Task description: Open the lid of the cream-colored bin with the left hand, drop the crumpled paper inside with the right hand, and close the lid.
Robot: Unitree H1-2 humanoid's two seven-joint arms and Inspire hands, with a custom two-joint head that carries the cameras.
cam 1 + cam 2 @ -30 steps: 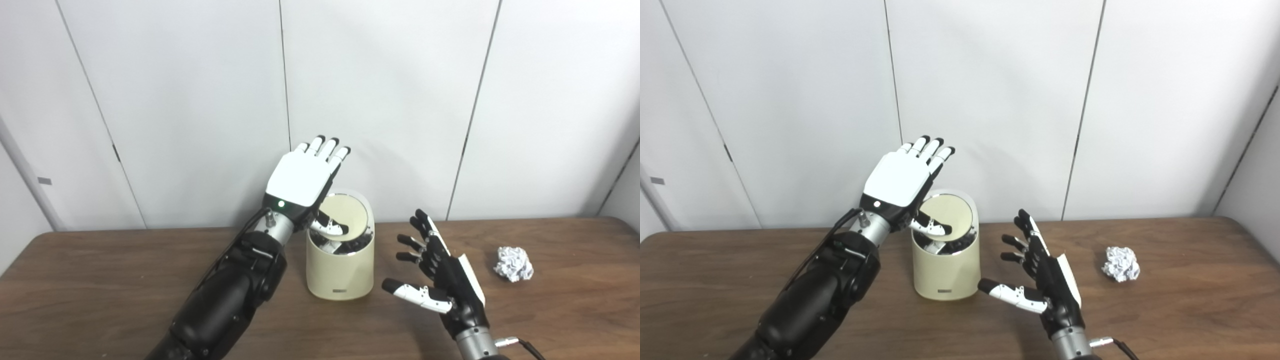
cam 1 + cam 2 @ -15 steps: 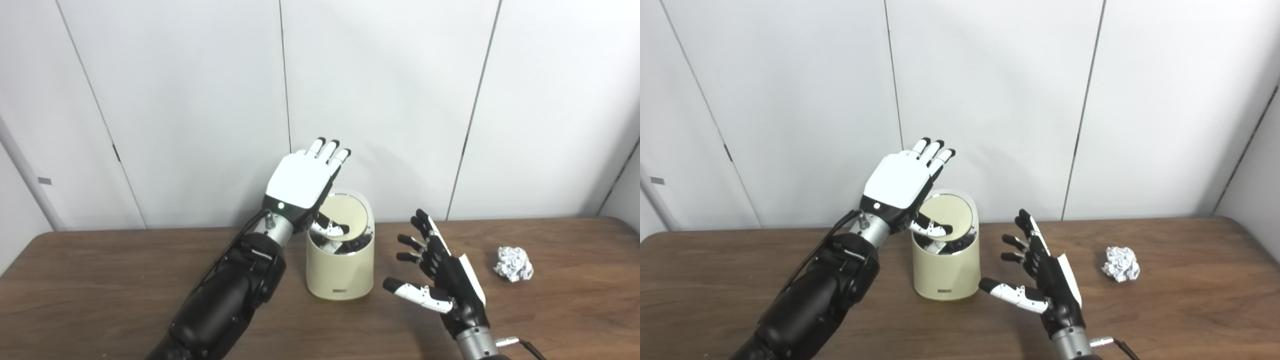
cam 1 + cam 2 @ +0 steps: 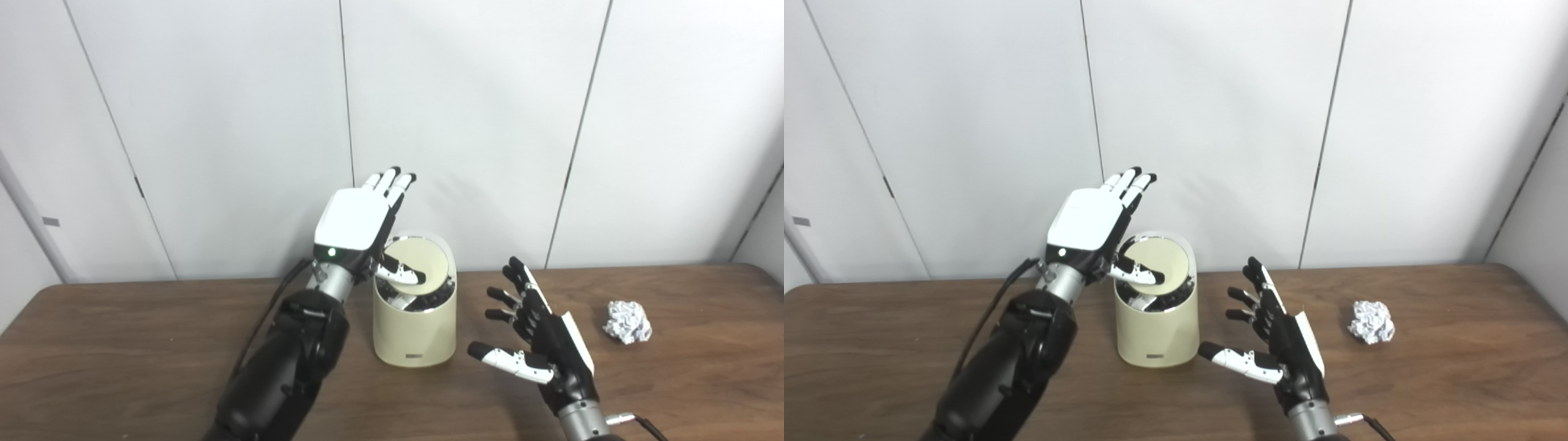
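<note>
Both hands' fingers spread, empty: left hand (image 3: 354, 218) over closed lid (image 3: 421, 271), right hand (image 3: 1281, 344) beside bin (image 3: 1156, 331).

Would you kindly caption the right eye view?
Left robot hand reaches over cream-colored bin's closed lid; open right robot hand waits; crumpled paper untouched.

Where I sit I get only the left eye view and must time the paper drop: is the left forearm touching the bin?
Observer: No. The right eye view shows a wider strip of bare table between the left forearm and the cream-colored bin.
Operator: Is the lid open?
Observer: Closed. From this side the left robot hand lays its thumb across the lid, with a dark, shiny rim at the front edge.
Operator: And the paper?
Observer: The crumpled paper lies on the table, apart from the open right robot hand. More bare wood shows beyond it.
</note>
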